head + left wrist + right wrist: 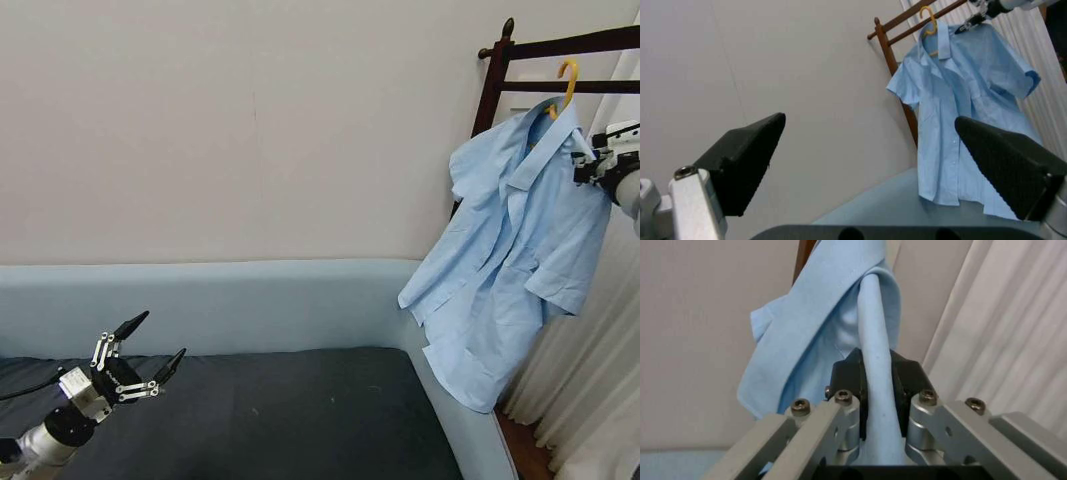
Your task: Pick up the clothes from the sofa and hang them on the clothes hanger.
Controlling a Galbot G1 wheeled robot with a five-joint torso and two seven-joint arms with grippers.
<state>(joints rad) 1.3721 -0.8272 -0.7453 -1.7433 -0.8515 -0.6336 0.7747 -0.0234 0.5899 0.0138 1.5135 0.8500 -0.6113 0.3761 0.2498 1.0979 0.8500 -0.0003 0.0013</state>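
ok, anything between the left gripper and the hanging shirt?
Nothing: in the head view, bare dark sofa cushion separates the open left gripper from the blue shirt.

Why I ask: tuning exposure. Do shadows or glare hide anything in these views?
Head view: soft, even light, no glare; gentle fold shadows on the shirt; the open left gripper stands out above the dark sofa cushion. Left wrist view: its fingers are dark shapes against the pale wall and the blue shirt. Right wrist view: mild sheen on the right gripper, shut on the shirt.
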